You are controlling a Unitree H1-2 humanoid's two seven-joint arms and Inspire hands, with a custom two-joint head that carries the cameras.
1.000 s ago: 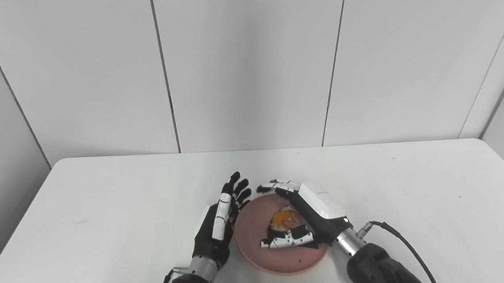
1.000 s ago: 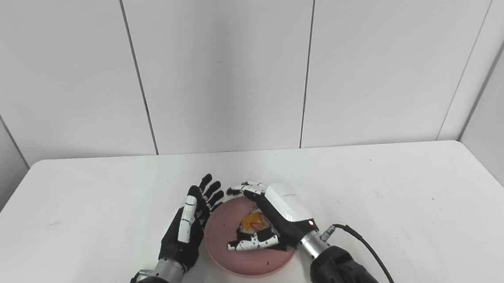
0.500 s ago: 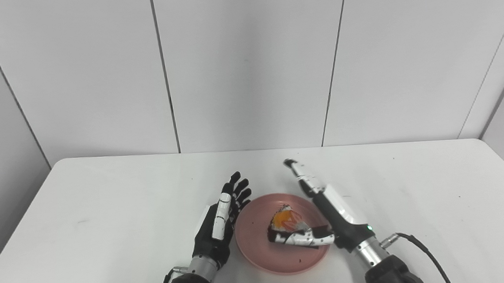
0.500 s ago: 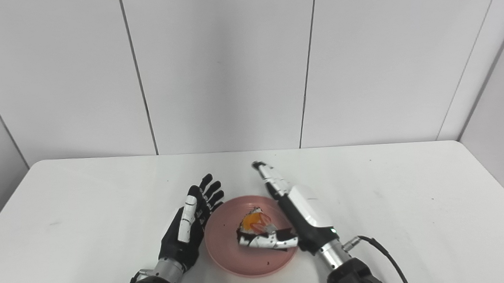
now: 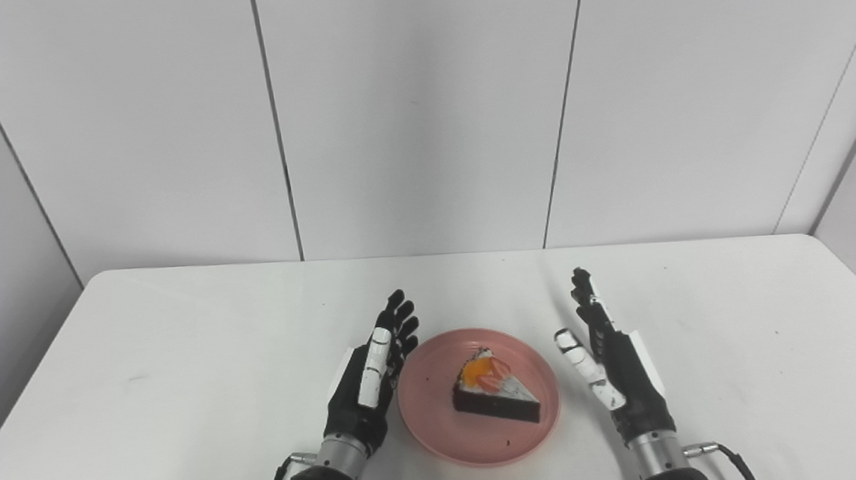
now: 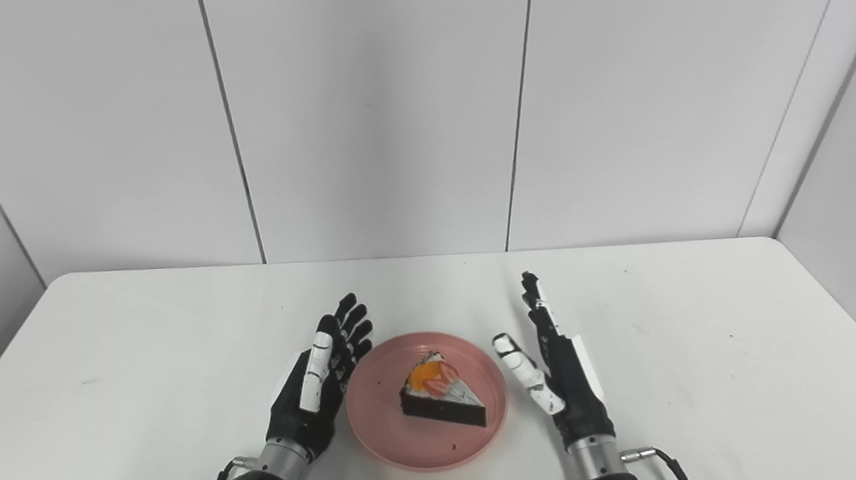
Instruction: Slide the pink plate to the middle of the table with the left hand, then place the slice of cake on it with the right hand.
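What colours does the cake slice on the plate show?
The cake slice has a dark brown side, white top, and orange and red fruit at its far end; clearest in the left eye view.

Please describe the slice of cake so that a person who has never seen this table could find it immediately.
On the white table, look near the front edge, between the left hand and the right hand, both open. There lies a round pink plate, and the slice of cake sits on it. It is a dark wedge with white icing and orange and red fruit on top.
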